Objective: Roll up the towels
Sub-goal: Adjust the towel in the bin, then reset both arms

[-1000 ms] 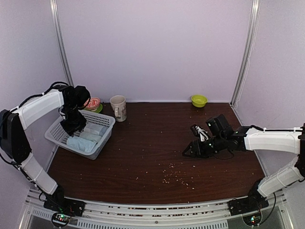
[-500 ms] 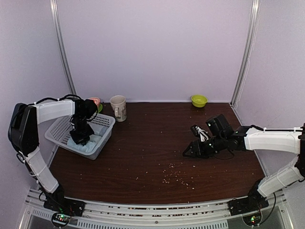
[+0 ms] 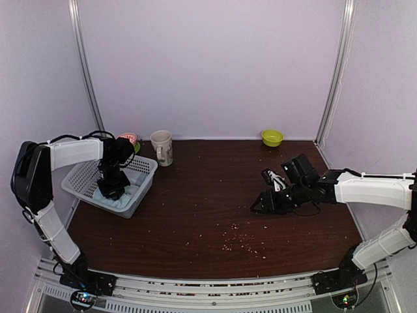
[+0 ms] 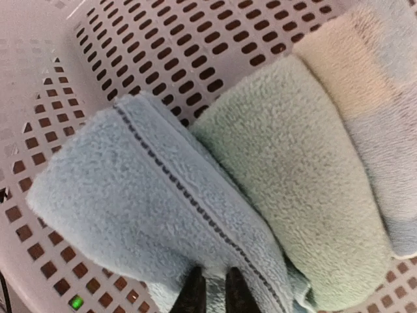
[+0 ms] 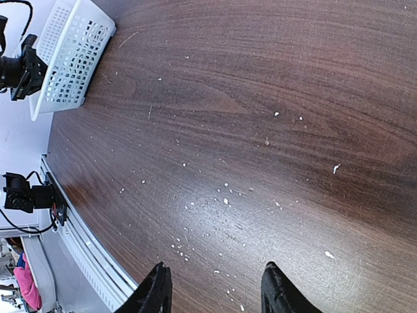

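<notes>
Three folded towels lie side by side in the white mesh basket (image 3: 81, 177). In the left wrist view a light blue towel (image 4: 137, 195) is at the left, a pale mint green towel (image 4: 300, 176) in the middle, and another light blue one (image 4: 384, 124) at the right. My left gripper (image 4: 214, 292) is down in the basket (image 4: 58, 98), its jaws nearly closed and pinching the near edge of the left blue towel. My left gripper (image 3: 112, 189) covers the towels in the top view. My right gripper (image 3: 259, 207) is open and empty, low over the table at the right.
A cream mug (image 3: 161, 147) and a red-lidded container (image 3: 128, 139) stand behind the basket. A green bowl (image 3: 272, 137) sits at the back right. Small white crumbs (image 3: 238, 240) are scattered over the dark wooden table (image 3: 202, 189); they also show in the right wrist view (image 5: 225, 201).
My left gripper has come down from above the basket's back rim into the basket and closed on the blue towel's edge. The right arm has barely moved.
</notes>
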Available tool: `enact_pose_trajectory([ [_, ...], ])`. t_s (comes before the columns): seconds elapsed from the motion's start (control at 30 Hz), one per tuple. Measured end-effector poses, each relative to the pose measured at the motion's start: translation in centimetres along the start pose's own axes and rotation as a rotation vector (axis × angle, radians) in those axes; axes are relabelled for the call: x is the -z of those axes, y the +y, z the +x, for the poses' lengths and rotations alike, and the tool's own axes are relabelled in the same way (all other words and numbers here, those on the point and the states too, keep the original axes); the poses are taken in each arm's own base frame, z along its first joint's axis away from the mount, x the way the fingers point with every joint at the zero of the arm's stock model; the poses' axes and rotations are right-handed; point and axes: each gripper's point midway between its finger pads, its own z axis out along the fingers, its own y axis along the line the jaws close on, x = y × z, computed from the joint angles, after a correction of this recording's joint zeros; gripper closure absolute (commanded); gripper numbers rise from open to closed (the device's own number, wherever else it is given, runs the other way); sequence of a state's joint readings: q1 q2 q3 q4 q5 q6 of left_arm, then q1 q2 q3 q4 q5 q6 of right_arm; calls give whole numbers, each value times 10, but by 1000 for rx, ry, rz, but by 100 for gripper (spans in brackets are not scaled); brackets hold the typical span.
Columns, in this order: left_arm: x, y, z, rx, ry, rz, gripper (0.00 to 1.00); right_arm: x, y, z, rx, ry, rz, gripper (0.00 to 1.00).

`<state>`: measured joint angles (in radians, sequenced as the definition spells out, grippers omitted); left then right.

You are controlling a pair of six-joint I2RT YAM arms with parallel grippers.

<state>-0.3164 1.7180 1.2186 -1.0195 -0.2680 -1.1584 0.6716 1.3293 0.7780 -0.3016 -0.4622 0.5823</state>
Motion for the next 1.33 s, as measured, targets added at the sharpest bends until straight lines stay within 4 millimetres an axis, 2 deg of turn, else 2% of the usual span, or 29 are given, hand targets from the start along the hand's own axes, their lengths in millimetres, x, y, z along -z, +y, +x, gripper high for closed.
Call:
enact_pose_trajectory([
  [0.1,19,-2,-9,-11,-32,35,77,3,1,-3,3,-14,6,53],
  [0.27,56,6,-27,11,-112,102,76,6,1,-5,3,-19,14,53],
  [0.37,66,17,-36,20,-143,104,70,6,1,-6,4,-24,20,53],
  [0.43,70,21,-40,9,-163,103,61,7,-2,-6,6,-27,34,53],
  [0.53,76,27,-45,-14,-206,104,59,13,-5,-9,17,-47,64,53],
  [0.67,73,45,-47,-18,-226,88,60,24,-3,-16,39,-86,82,53],
  [0.83,48,65,-45,-8,-188,37,62,32,-2,-22,52,-121,92,53],
  [0.9,41,65,-42,-17,-170,36,59,34,-2,-23,54,-129,97,52],
  [0.97,40,60,-42,-41,-168,59,49,41,0,-26,63,-154,100,51],
  [1.07,50,48,-45,-93,-205,142,33,60,4,-38,90,-239,114,44],
  [1.1,59,43,-49,-114,-236,185,26,70,4,-44,96,-285,126,41],
  [1.17,80,39,-55,-140,-304,249,18,94,3,-57,98,-394,162,20],
  [1.23,103,39,-63,-161,-385,309,17,118,-2,-70,68,-516,204,1],
  [1.33,129,44,-70,-179,-486,362,15,149,-19,-75,10,-686,253,0],
])
